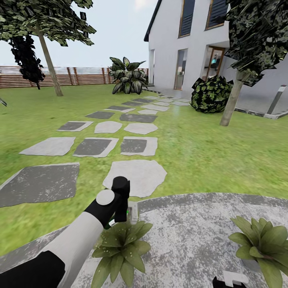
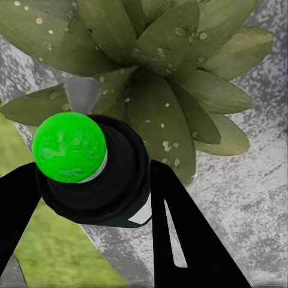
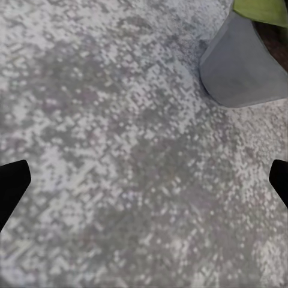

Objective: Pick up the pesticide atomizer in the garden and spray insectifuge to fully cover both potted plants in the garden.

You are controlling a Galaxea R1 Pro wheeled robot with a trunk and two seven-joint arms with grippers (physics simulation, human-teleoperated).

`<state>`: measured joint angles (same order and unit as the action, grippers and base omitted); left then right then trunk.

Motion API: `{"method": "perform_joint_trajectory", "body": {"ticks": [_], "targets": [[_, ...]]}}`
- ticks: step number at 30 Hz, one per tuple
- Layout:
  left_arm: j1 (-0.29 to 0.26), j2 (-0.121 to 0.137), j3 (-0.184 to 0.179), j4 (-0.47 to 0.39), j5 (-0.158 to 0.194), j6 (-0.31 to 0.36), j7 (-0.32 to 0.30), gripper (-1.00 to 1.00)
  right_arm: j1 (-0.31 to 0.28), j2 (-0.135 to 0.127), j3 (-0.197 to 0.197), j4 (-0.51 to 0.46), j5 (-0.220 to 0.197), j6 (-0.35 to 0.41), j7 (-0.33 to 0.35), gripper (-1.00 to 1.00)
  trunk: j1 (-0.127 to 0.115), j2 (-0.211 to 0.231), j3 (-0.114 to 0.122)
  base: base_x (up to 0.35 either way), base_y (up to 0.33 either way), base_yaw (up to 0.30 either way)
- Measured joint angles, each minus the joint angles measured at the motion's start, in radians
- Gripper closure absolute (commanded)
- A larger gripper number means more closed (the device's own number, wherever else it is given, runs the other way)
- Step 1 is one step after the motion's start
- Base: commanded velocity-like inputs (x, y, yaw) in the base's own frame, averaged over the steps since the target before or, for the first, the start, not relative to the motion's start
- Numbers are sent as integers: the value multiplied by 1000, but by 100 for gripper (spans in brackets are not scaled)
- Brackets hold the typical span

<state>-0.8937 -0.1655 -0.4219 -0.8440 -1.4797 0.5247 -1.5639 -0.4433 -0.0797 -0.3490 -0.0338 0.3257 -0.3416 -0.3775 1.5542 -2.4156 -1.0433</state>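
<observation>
My left gripper (image 1: pixel 121 208) is shut on the pesticide atomizer (image 2: pixel 90 174). In the left wrist view I look down on the atomizer's black top and bright green ball nozzle, with a white label edge showing between the black fingers (image 2: pixel 180 234). It hangs just above the left potted plant (image 1: pixel 120 248), whose broad leaves (image 2: pixel 162 90) carry pale droplets. The second potted plant (image 1: pixel 264 244) sits at the right on the round paved patio (image 1: pixel 192 224). My right gripper (image 3: pixel 144 180) is open, low over the paving, beside a grey pot (image 3: pixel 240 66).
Grey stepping stones (image 1: pixel 136 176) lead across the lawn (image 1: pixel 208 152) to a white house (image 1: pixel 188 40). A tree trunk (image 1: pixel 231 102), a dark bush (image 1: pixel 211 94), a large leafy shrub (image 1: pixel 127 76) and a brown slatted fence (image 1: pixel 60 76) stand farther off.
</observation>
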Motion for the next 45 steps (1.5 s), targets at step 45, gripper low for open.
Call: {"method": "perform_joint_trajectory", "body": {"ticks": [45], "targets": [[34, 1, -57, 15, 14, 6, 0, 100, 0, 3, 0, -1, -1, -1, -1, -100, 1, 0, 0, -119, -134, 151]]}}
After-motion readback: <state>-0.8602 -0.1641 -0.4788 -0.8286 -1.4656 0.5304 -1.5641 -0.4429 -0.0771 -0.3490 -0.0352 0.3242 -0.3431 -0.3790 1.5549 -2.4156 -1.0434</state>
